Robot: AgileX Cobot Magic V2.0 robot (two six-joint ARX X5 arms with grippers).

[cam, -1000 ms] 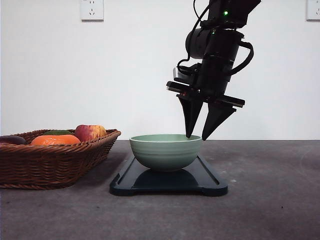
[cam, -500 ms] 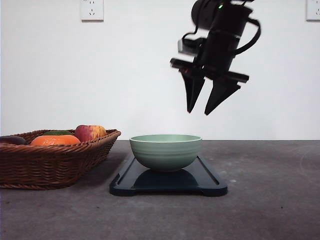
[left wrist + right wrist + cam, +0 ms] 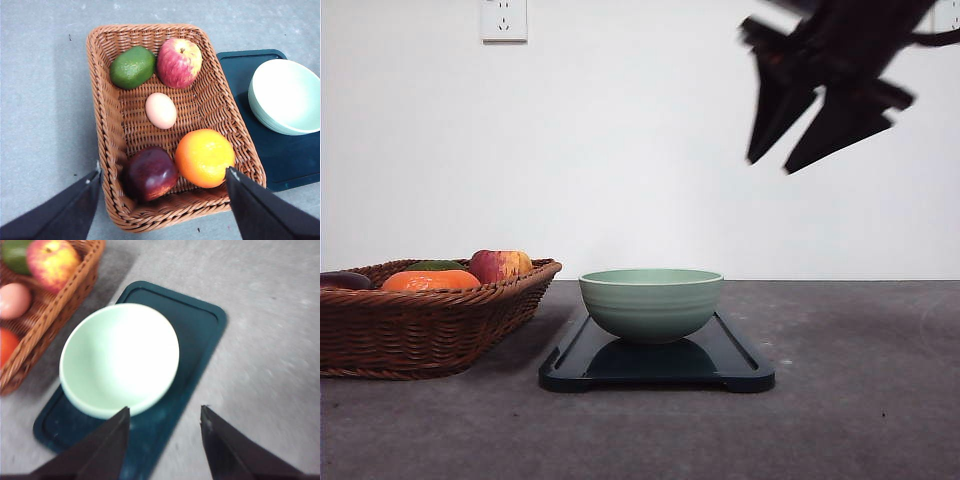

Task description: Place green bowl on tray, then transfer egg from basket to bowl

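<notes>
Basket (image 3: 175, 125) of brown wicker sits at the table's left, holding the egg (image 3: 161, 110) in its middle among a green fruit (image 3: 132, 67), an apple (image 3: 179, 62), an orange (image 3: 204, 157) and a dark red fruit (image 3: 150, 173). The left gripper (image 3: 162, 200) hovers above it, fingers spread wide and empty. Just right of the basket, the green bowl (image 3: 651, 303) stands upright on the tray (image 3: 740, 365). High above and to the right, the right gripper (image 3: 770, 165) hangs blurred, fingers apart, holding nothing.
</notes>
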